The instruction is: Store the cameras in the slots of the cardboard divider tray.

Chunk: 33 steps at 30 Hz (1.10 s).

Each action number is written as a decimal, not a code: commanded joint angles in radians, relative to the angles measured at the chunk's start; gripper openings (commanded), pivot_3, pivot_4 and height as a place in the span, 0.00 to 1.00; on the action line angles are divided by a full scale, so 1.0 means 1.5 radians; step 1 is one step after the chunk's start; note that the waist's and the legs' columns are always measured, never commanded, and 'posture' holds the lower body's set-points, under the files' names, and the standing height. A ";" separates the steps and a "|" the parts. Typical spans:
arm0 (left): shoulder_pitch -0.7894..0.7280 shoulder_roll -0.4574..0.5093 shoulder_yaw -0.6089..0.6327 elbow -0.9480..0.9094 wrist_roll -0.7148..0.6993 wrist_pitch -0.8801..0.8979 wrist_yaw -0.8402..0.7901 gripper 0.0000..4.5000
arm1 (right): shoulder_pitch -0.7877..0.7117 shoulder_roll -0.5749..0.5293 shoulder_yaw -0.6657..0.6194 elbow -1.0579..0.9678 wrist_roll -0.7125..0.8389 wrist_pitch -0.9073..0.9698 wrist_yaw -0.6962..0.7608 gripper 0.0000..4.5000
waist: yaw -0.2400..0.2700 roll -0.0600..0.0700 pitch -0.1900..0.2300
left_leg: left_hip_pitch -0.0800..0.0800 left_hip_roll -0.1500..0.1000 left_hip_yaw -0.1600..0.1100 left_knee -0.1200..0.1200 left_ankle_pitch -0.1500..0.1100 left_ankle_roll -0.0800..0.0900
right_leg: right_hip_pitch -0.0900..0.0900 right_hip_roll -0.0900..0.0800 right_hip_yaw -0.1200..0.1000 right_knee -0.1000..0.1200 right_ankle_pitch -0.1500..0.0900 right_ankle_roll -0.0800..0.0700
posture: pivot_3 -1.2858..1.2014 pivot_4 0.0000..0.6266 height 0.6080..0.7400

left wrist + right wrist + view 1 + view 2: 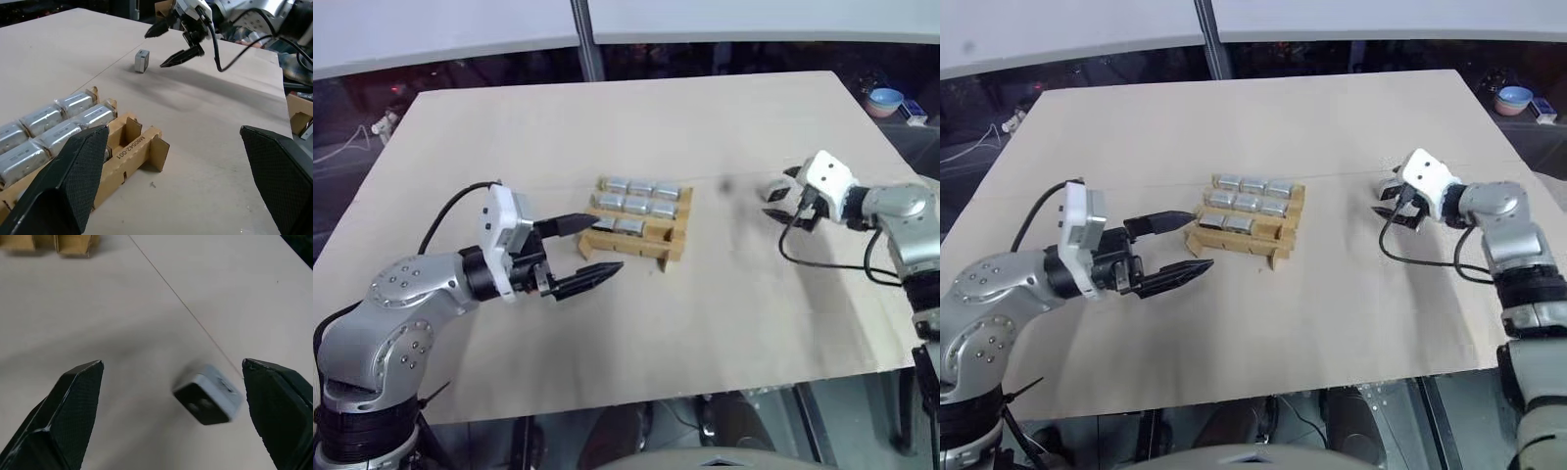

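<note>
Cardboard divider tray (pixel 641 221) at the centre of the surface (pixel 607 333), apparently 8 of 9 slots filled with cameras (pixel 636 204); the near corner slot looks vacant. The last camera (pixel 142 61) lies loose, well apart. Right tool (pixel 171 416), jaws wide and empty, brackets it; next, descend and close. Left tool (pixel 587 251) waits wide beside the tray.

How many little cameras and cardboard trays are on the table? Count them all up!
Small silver-grey boxy cameras in the tray slots: 8
Loose silver-grey camera on the table: 1
Tan cardboard divider tray: 1
Total: 10
</note>
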 commanded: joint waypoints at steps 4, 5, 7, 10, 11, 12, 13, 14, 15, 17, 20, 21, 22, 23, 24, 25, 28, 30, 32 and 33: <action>0.050 -0.013 0.038 -0.037 -0.041 -0.082 -0.031 0.99 | -0.183 0.027 0.037 0.321 -0.093 -0.185 0.047 1.00 | -0.009 0.000 0.000 | 0.000 0.000 0.000 -0.002 0.000 0.000 | 0.000 0.000 0.000 -0.002 0.000 0.000 | 0.52 0.24 1.00; 0.054 -0.009 0.040 -0.037 -0.047 -0.087 -0.039 0.99 | -0.196 0.031 0.040 0.347 -0.104 -0.199 0.046 1.00 | -0.009 0.000 0.000 | 0.000 0.000 0.000 -0.003 0.000 0.000 | 0.000 0.000 0.000 -0.002 0.000 0.000 | 0.52 0.24 1.00; 0.061 0.004 0.047 -0.035 -0.075 -0.078 -0.052 0.99 | -0.216 0.040 0.040 0.385 -0.117 -0.209 0.054 1.00 | -0.009 0.000 0.000 | 0.000 0.000 0.000 -0.004 0.000 0.000 | 0.000 0.000 0.000 -0.004 0.000 0.000 | 0.52 0.24 1.00; 0.070 0.014 0.051 -0.034 -0.080 -0.087 -0.059 0.99 | -0.234 0.048 0.041 0.421 -0.136 -0.221 0.050 1.00 | -0.009 0.000 0.000 | -0.001 0.000 0.000 -0.006 0.000 0.000 | -0.001 0.000 0.000 -0.006 0.000 0.000 | 0.52 0.24 1.00; 0.074 0.017 0.052 -0.035 -0.079 -0.091 -0.059 0.99 | -0.238 0.050 0.041 0.429 -0.141 -0.223 0.048 1.00 | -0.009 0.000 0.000 | -0.001 0.000 0.000 -0.007 0.000 0.000 | -0.001 0.000 0.000 -0.008 0.000 0.000 | 0.52 0.24 1.00; 0.079 0.018 0.052 -0.036 -0.078 -0.095 -0.059 0.99 | -0.241 0.053 0.041 0.438 -0.148 -0.224 0.043 1.00 | -0.010 0.000 0.000 | -0.001 0.000 -0.001 -0.007 0.000 0.000 | -0.001 0.000 0.000 -0.008 0.000 0.000 | 0.52 0.24 1.00; 0.083 0.019 0.052 -0.039 -0.078 -0.098 -0.057 0.99 | -0.244 0.055 0.042 0.446 -0.155 -0.224 0.036 1.00 | -0.010 0.000 0.000 | -0.001 0.000 -0.001 -0.007 0.000 0.000 | -0.001 0.000 -0.001 -0.009 0.000 0.000 | 0.52 0.24 1.00; 0.087 0.019 0.052 -0.042 -0.079 -0.101 -0.054 0.99 | -0.247 0.058 0.043 0.453 -0.163 -0.222 0.025 1.00 | -0.010 0.000 0.000 | -0.001 0.000 -0.001 -0.008 0.000 0.000 | -0.001 0.000 -0.001 -0.009 0.000 0.000 | 0.52 0.24 1.00; 0.090 0.019 0.051 -0.044 -0.080 -0.103 -0.052 0.99 | -0.249 0.059 0.043 0.458 -0.168 -0.222 0.018 1.00 | -0.011 0.000 0.000 | -0.001 0.000 -0.001 -0.008 0.000 0.000 | -0.001 0.000 0.000 -0.009 0.000 0.000 | 0.52 0.24 1.00; 0.095 0.019 0.052 -0.049 -0.081 -0.106 -0.046 0.99 | -0.254 0.063 0.041 0.467 -0.178 -0.220 -0.001 1.00 | -0.011 0.000 0.000 | -0.001 0.000 -0.001 -0.009 0.000 0.000 | -0.001 0.000 -0.001 -0.009 0.000 0.000 | 0.52 0.24 1.00; 0.102 0.019 0.055 -0.052 -0.082 -0.112 -0.037 0.99 | -0.257 0.067 0.038 0.473 -0.187 -0.221 -0.017 1.00 | -0.010 0.000 0.000 | -0.001 0.000 -0.001 -0.009 0.000 0.000 | -0.001 0.000 -0.001 -0.009 0.000 0.000 | 0.52 0.24 1.00; 0.105 0.019 0.056 -0.053 -0.081 -0.115 -0.035 0.99 | -0.258 0.069 0.037 0.475 -0.190 -0.221 -0.021 1.00 | -0.010 0.000 0.000 | -0.001 0.000 -0.001 -0.008 0.000 0.000 | -0.001 0.000 0.000 -0.009 0.000 0.000 | 0.52 0.24 1.00; 0.108 0.020 0.057 -0.054 -0.082 -0.117 -0.034 0.99 | -0.259 0.071 0.037 0.477 -0.194 -0.223 -0.026 1.00 | -0.011 0.000 0.000 | -0.001 0.000 -0.001 -0.008 0.000 0.000 | -0.001 0.000 0.000 -0.009 0.000 0.000 | 0.52 0.24 1.00; 0.110 0.020 0.057 -0.055 -0.082 -0.119 -0.033 0.99 | -0.260 0.073 0.037 0.479 -0.197 -0.224 -0.034 1.00 | -0.011 0.000 0.000 | -0.001 0.000 -0.001 -0.008 0.000 0.000 | -0.001 0.000 0.000 -0.009 0.000 0.000 | 0.52 0.24 1.00; 0.112 0.020 0.057 -0.056 -0.082 -0.121 -0.031 0.99 | -0.262 0.075 0.037 0.481 -0.200 -0.223 -0.045 1.00 | -0.011 0.000 0.000 | -0.001 0.000 -0.001 -0.008 0.000 0.000 | -0.001 0.000 0.000 -0.009 0.000 0.000 | 0.52 0.24 1.00; 0.114 0.020 0.057 -0.057 -0.083 -0.122 -0.029 0.99 | -0.264 0.077 0.038 0.482 -0.204 -0.224 -0.056 1.00 | -0.011 0.000 0.000 | -0.001 0.000 -0.001 -0.008 0.000 0.000 | -0.001 0.000 0.000 -0.009 0.000 0.000 | 0.52 0.24 1.00; 0.118 0.022 0.057 -0.059 -0.085 -0.127 -0.024 0.99 | -0.267 0.082 0.038 0.486 -0.212 -0.226 -0.066 1.00 | -0.010 0.000 0.000 | -0.001 0.000 -0.001 -0.008 0.000 0.000 | -0.001 0.000 0.000 -0.009 0.000 0.000 | 0.52 0.24 1.00; 0.123 0.021 0.059 -0.063 -0.084 -0.130 -0.022 0.99 | -0.268 0.085 0.040 0.488 -0.220 -0.223 -0.069 1.00 | -0.011 0.000 0.000 | -0.001 0.000 -0.001 -0.008 0.000 0.000 | -0.001 0.000 0.000 -0.009 0.000 0.000 | 0.52 0.24 1.00; 0.128 0.021 0.061 -0.065 -0.084 -0.133 -0.020 0.99 | -0.267 0.086 0.043 0.490 -0.227 -0.223 -0.073 1.00 | -0.011 0.000 0.000 | -0.001 0.000 -0.001 -0.008 0.000 0.000 | -0.001 0.000 0.000 -0.009 0.000 0.000 | 0.52 0.24 1.00; 0.130 0.022 0.061 -0.066 -0.083 -0.134 -0.019 1.00 | -0.266 0.087 0.042 0.491 -0.229 -0.222 -0.076 0.95 | -0.011 0.000 0.000 | -0.001 0.000 -0.001 -0.008 0.000 0.000 | -0.001 0.000 -0.001 -0.009 0.000 0.000 | 0.52 0.24 1.00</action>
